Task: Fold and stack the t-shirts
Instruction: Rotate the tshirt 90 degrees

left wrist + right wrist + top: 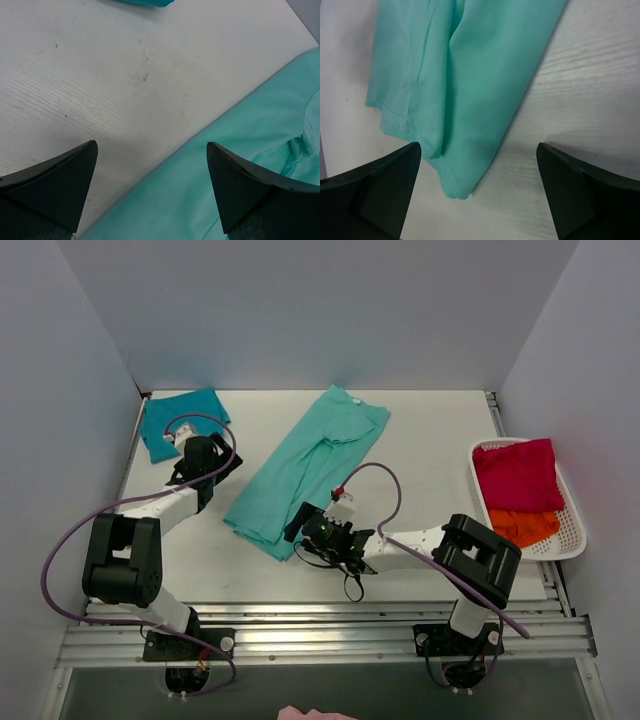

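Observation:
A light mint-green t-shirt (pixel 305 468) lies folded lengthwise in a long diagonal strip across the middle of the table. A darker teal-blue t-shirt (pixel 182 421) lies folded at the back left corner. My left gripper (pixel 208 472) is open and empty above the strip's left edge, which fills the lower right of the left wrist view (pixel 235 165). My right gripper (pixel 297 525) is open and empty at the strip's near corner, which hangs between my fingers in the right wrist view (pixel 455 187).
A white basket (pixel 569 523) at the right edge holds a magenta garment (pixel 517 473) and an orange one (pixel 522 526). A sliver of the teal shirt shows at the top of the left wrist view (pixel 145 2). Grey walls enclose the table.

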Action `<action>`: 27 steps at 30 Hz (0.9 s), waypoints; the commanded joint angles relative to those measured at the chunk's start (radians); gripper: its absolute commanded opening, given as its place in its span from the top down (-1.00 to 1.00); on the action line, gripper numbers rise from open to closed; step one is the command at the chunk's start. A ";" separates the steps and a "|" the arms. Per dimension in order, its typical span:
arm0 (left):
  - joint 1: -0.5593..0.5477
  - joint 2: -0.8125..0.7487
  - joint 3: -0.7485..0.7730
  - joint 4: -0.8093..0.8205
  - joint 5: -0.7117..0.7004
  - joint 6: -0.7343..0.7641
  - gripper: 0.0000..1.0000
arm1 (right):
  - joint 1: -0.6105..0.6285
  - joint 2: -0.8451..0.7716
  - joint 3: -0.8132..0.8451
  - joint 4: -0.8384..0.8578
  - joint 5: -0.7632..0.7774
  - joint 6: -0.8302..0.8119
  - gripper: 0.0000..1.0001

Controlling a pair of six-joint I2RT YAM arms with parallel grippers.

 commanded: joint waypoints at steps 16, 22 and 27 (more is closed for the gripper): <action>0.001 -0.044 -0.011 0.030 -0.029 0.013 -0.99 | 0.088 0.216 0.081 0.096 -0.131 0.080 -0.34; 0.003 -0.035 -0.013 0.035 -0.023 0.011 -0.99 | 0.088 0.170 0.049 0.072 -0.107 0.069 0.85; 0.003 -0.030 -0.016 0.044 -0.018 0.008 -0.99 | 0.063 0.120 -0.005 0.050 -0.068 0.065 1.00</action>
